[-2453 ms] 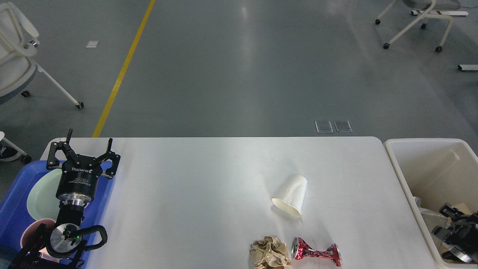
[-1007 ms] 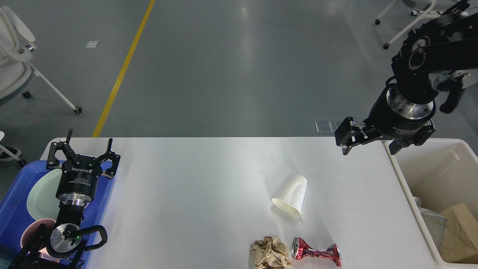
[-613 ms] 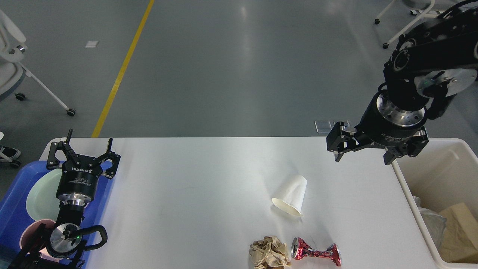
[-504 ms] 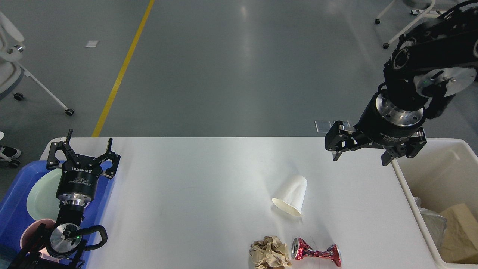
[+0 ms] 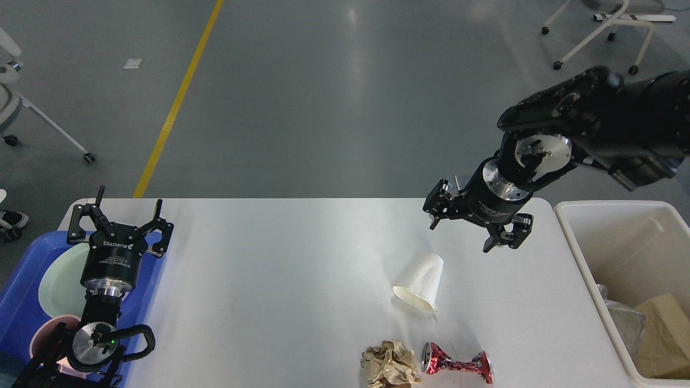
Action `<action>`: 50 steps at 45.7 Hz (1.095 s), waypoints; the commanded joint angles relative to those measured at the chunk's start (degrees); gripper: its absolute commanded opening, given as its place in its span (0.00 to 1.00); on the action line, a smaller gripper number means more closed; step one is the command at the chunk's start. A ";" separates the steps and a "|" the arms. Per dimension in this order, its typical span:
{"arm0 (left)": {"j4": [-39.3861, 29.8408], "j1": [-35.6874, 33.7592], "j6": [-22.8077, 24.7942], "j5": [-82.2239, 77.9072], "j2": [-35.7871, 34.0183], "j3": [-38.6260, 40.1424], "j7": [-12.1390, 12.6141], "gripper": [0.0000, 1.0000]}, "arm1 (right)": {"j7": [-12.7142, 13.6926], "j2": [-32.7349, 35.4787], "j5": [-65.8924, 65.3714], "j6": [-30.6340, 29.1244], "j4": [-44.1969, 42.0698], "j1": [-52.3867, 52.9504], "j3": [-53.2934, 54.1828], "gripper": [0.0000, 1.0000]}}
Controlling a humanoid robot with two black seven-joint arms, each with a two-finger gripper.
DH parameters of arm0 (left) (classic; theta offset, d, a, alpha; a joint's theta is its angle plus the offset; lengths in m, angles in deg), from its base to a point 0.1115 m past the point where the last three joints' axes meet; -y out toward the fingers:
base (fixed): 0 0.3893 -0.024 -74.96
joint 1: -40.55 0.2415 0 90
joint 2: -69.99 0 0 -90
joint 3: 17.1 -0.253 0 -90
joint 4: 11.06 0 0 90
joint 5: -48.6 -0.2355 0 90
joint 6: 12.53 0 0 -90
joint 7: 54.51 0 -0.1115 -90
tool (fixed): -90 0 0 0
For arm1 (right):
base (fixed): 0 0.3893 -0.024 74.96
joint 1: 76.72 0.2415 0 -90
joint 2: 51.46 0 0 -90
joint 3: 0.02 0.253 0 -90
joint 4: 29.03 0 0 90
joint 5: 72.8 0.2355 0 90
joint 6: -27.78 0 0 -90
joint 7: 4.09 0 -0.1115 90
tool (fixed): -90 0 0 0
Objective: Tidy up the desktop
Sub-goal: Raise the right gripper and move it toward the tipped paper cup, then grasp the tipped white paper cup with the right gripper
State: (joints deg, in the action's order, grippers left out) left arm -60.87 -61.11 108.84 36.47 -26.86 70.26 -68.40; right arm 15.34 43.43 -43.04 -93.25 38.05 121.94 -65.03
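The white desktop (image 5: 280, 280) fills the lower part of the view. On it lie a tipped white paper cup (image 5: 420, 282), a crumpled brown paper ball (image 5: 388, 365) and a crushed red can (image 5: 455, 364). My right gripper (image 5: 462, 235) is open and empty, hovering above and to the right of the cup. My left gripper (image 5: 119, 211) is open and empty over the far end of the blue tray (image 5: 21, 291).
The blue tray at the left holds a pale green plate (image 5: 59, 283) and a pink cup (image 5: 46, 337). A cream bin (image 5: 620, 248) at the right edge holds cardboard (image 5: 663, 334) and plastic. Office chairs stand on the grey floor beyond.
My right arm rose out of the cream bin, then swung left and down over the desktop toward the paper cup. A chair at the far left rolled left. My left arm stayed still.
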 commanded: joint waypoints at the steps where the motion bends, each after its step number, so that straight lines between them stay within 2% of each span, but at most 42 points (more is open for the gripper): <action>1: -0.02 -0.03 -0.08 0.00 0.00 0.00 0.00 0.96 | 0.09 -1.99 -0.40 0.62 -8.53 -9.59 2.78 1.00; 12: -0.02 -0.03 0.00 0.00 0.00 0.00 0.00 0.96 | 0.00 -5.25 -0.58 2.73 -21.98 -24.18 7.53 1.00; 22: 0.06 -0.03 0.00 0.00 0.00 0.00 0.00 0.96 | -0.27 -7.45 -0.58 8.52 -29.98 -32.71 7.62 1.00; 30: -0.02 -0.03 0.00 0.00 0.00 0.00 0.00 0.96 | -0.97 -8.15 -2.16 12.66 -31.48 -36.15 7.79 1.00; 50: -0.02 -0.03 0.00 0.00 0.00 0.00 0.00 0.96 | -1.15 -9.90 -2.51 14.15 -35.79 -39.92 12.80 0.98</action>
State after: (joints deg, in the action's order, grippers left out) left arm -60.86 -61.15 108.80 36.47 -26.87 70.26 -68.40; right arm 14.20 34.77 -45.39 -79.72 3.49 83.22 -52.45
